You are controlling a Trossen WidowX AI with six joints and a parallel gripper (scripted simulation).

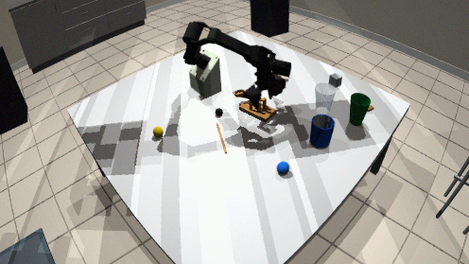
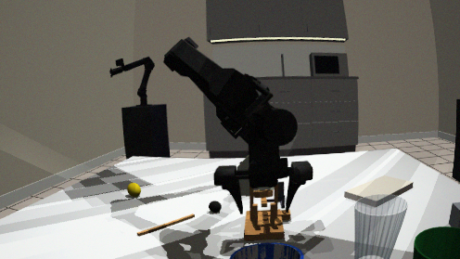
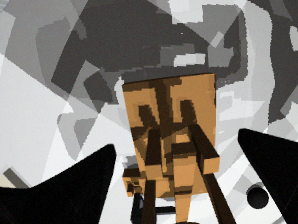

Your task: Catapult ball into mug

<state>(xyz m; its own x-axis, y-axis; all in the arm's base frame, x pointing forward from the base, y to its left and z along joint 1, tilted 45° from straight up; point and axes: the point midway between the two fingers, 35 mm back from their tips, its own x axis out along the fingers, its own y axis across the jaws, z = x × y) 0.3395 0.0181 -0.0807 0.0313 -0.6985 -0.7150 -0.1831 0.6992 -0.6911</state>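
Exterior view: wide-open black gripper (image 1: 257, 97) (image 2: 263, 208) (image 3: 177, 143) astride the wooden catapult.

Its fingers stand almost as far apart as they go, one on each side of the brown wooden catapult (image 1: 257, 110) (image 2: 264, 231) (image 3: 170, 100), with nothing gripped between them (the uprights rise in the gap). Three small balls lie on the white table (image 1: 208, 198) (image 2: 56, 231), all outside the fingers: a black one (image 1: 218, 112) (image 2: 214, 207) (image 3: 258, 197) near the catapult, a yellow one (image 1: 158, 132) (image 2: 134, 189) well apart from it, and a blue one (image 1: 283, 167) near the blue cylindrical mug (image 1: 321, 132) (image 2: 267, 252).
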